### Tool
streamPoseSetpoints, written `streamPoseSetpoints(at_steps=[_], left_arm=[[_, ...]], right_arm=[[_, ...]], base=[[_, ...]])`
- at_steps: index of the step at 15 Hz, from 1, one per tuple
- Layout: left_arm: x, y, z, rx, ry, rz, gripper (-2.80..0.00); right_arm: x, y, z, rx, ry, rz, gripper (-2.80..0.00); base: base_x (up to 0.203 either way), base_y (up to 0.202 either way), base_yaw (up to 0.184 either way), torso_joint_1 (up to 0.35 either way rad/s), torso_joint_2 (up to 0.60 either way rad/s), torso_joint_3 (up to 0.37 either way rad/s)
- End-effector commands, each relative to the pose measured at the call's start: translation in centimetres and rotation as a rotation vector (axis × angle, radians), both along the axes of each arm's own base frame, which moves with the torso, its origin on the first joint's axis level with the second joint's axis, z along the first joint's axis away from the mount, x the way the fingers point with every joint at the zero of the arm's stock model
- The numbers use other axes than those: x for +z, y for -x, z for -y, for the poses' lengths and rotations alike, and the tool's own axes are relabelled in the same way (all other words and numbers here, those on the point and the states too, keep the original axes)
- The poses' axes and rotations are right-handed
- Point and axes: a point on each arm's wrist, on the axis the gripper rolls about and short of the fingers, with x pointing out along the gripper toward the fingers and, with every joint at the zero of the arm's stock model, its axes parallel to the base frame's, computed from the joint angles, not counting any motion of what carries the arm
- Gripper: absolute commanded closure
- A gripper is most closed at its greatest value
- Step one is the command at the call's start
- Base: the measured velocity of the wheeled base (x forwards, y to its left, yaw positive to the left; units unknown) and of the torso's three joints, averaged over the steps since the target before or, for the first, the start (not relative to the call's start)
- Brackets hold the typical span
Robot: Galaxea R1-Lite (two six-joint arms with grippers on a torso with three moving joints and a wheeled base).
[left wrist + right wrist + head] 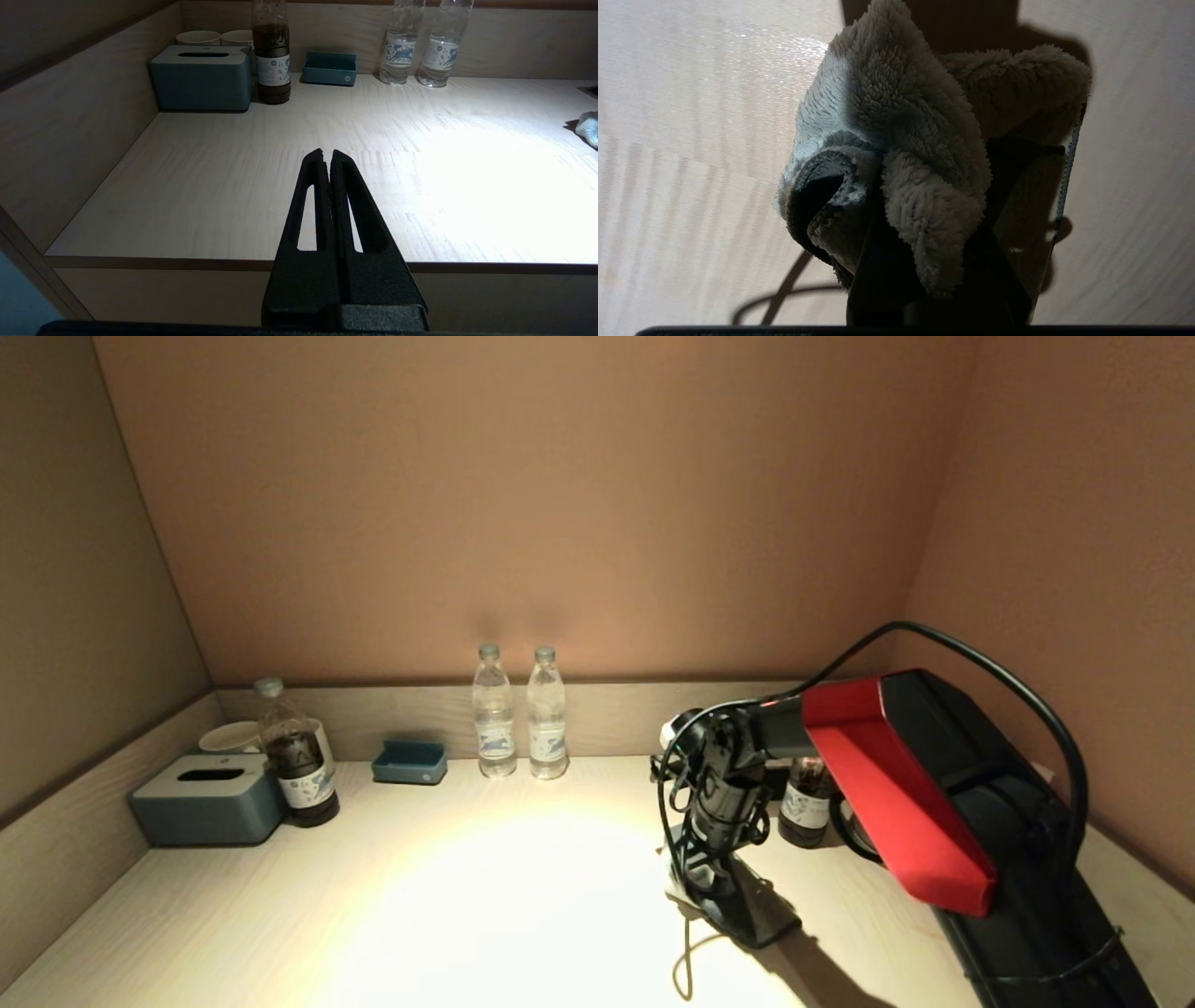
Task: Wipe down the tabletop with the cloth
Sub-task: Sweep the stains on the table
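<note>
A fluffy grey cloth (901,140) is bunched between the fingers of my right gripper (931,219), which is shut on it and holds it down at the light wooden tabletop (504,896). In the head view the right gripper (711,882) points down at the table's right half, with a pale corner of the cloth (674,894) showing under it. The cloth's edge also shows in the left wrist view (589,128). My left gripper (327,151) is shut and empty, parked before the table's front edge on the left side.
At the back left stand a blue-grey tissue box (207,798), a dark bottle (297,761), cups (229,737) and a small blue tray (409,762). Two water bottles (519,714) stand at the back wall. Another dark bottle (805,803) stands behind the right arm. Walls enclose three sides.
</note>
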Motion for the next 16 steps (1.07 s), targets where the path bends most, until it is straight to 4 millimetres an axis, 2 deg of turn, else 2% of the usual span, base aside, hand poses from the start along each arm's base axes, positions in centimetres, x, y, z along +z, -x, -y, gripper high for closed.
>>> streamPoseSetpoints(at_steps=[1, 4, 8, 11, 12, 13, 14, 16], left_arm=[[0.0, 0.0, 0.0, 0.0, 0.0, 0.001, 0.0], [0.0, 0.0, 0.0, 0.0, 0.0, 0.001, 0.0], [0.0, 0.0, 0.0, 0.0, 0.0, 0.001, 0.0], [0.0, 0.0, 0.0, 0.0, 0.0, 0.001, 0.0], [0.0, 0.0, 0.0, 0.0, 0.0, 0.001, 0.0], [0.0, 0.0, 0.0, 0.0, 0.0, 0.001, 0.0], [0.0, 0.0, 0.0, 0.0, 0.0, 0.001, 0.0], [0.0, 0.0, 0.0, 0.0, 0.0, 0.001, 0.0]], right_arm=[[0.3, -0.4, 1.5, -0.034, -0.002, -0.001, 0.0], [1.3, 0.1, 2.9, -0.057, -0.018, -0.038, 0.0], [1.9, 0.7, 1.6, -0.01, -0.091, -0.057, 0.0], [1.6, 2.5, -3.3, 0.104, -0.097, -0.07, 0.0], [1.6, 2.7, -3.6, 0.11, -0.098, -0.071, 0.0], [1.6, 3.2, -4.7, 0.132, -0.099, -0.074, 0.0], [1.6, 4.2, -6.5, 0.178, -0.108, -0.082, 0.0], [2.1, 5.3, -8.3, 0.231, -0.149, -0.097, 0.0]], base=[[0.0, 0.0, 0.0, 0.0, 0.0, 0.0], [0.0, 0.0, 0.0, 0.0, 0.0, 0.0], [0.0, 0.0, 0.0, 0.0, 0.0, 0.0], [0.0, 0.0, 0.0, 0.0, 0.0, 0.0], [0.0, 0.0, 0.0, 0.0, 0.0, 0.0], [0.0, 0.0, 0.0, 0.0, 0.0, 0.0], [0.0, 0.0, 0.0, 0.0, 0.0, 0.0], [0.0, 0.0, 0.0, 0.0, 0.0, 0.0]])
